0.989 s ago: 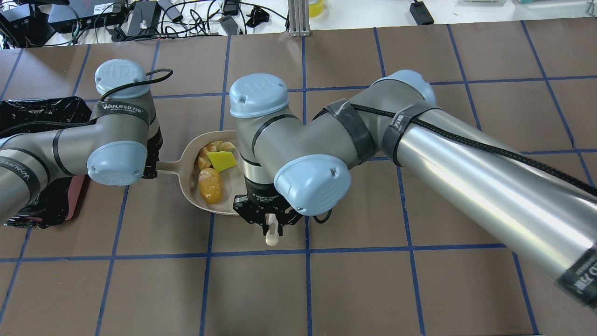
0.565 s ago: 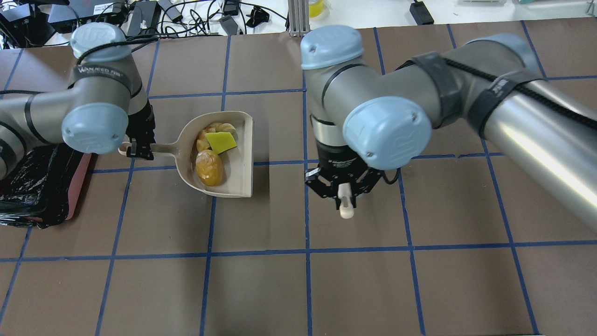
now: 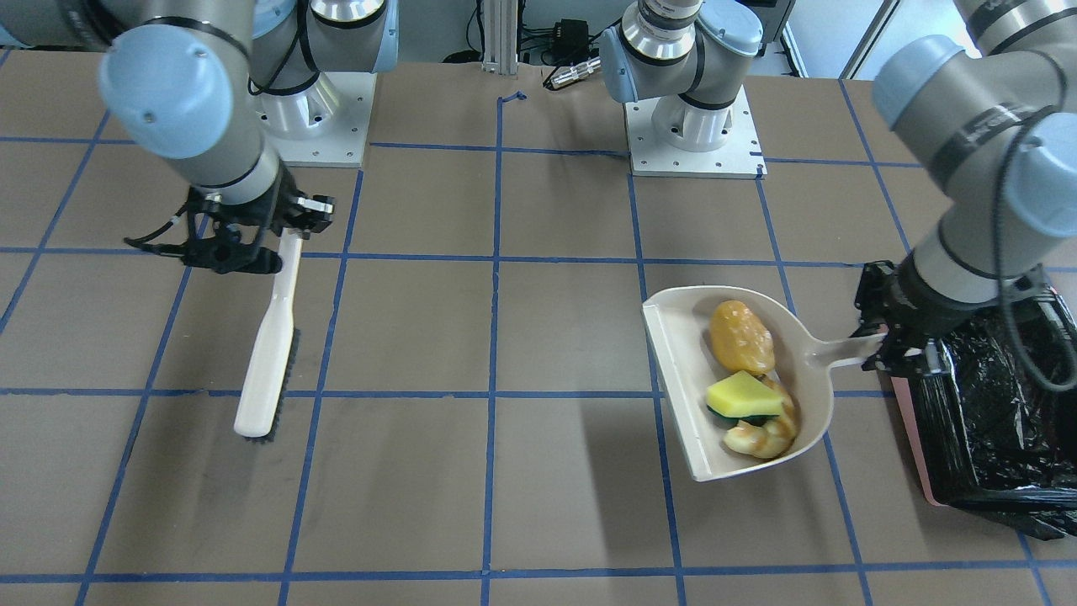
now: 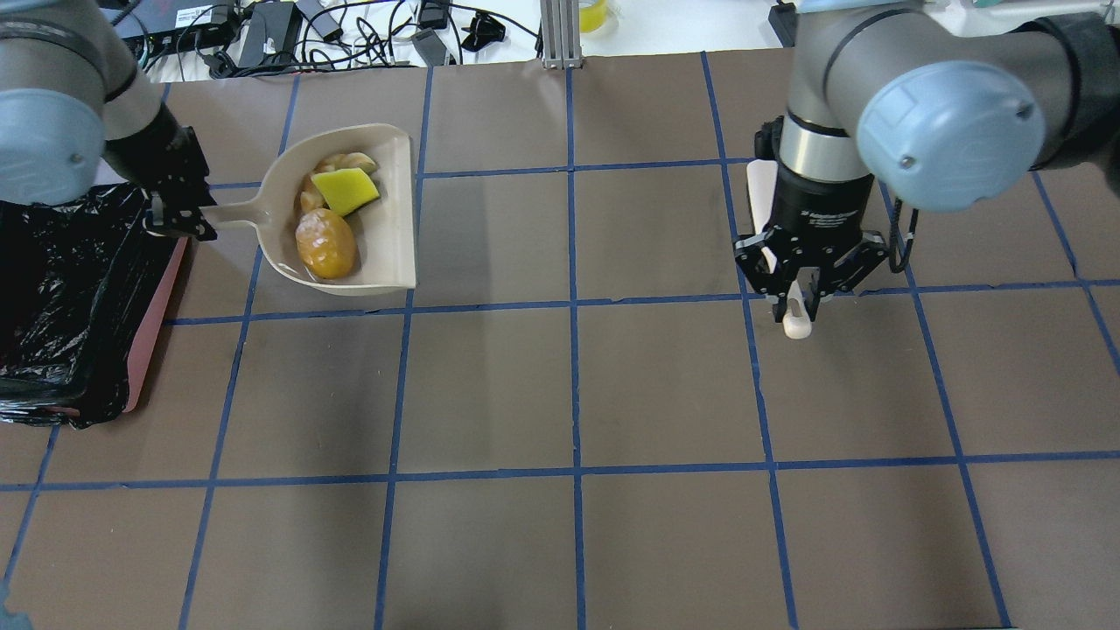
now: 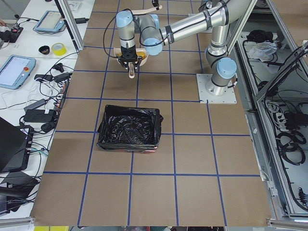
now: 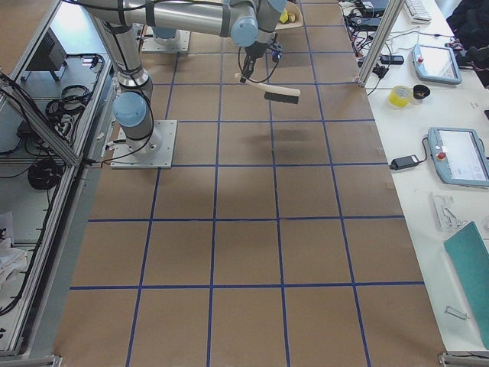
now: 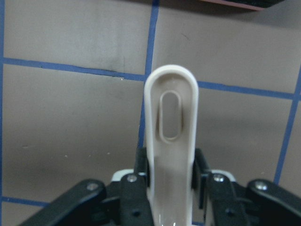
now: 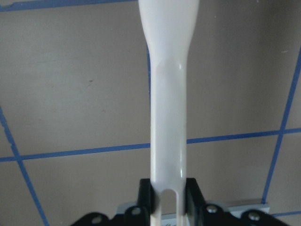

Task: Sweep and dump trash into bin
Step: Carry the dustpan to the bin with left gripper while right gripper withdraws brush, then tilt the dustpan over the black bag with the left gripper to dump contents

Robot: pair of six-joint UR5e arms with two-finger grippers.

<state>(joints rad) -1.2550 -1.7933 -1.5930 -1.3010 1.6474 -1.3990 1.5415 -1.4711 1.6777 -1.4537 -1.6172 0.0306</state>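
Golden-brown, yellow and orange-white, the three pieces of trash are lying together in the beige dustpan (image 4: 394,229). The potato-like lump (image 4: 326,244) is sitting in the rounded back of the pan. The sponge wedge (image 4: 344,190) is lying just beside it, yellow face up, and is resting against the croissant-like piece (image 4: 348,162), which is lying along the pan's side wall. The dustpan is being held roughly level, clear of the table (image 4: 569,394); its shadow is falling apart from it on the brown paper.

The left gripper (image 4: 179,219) is clamping the dustpan's handle. In the left wrist view both fingers are pressing the sides of the handle, and the end with its oval hanging hole is projecting past them.

The bin (image 4: 154,332), a pinkish container lined with a crinkly black bag, is standing on the table at the robot's left. The left gripper is positioned at the bin's rim, while the pan and all three items are hanging beside the bin, not over its opening.

Well apart, on the robot's right side, the right gripper (image 4: 798,293) is squeezing the narrow end of a white brush (image 3: 267,353). The brush is hanging tilted, dark bristles along one edge, clear of the table.
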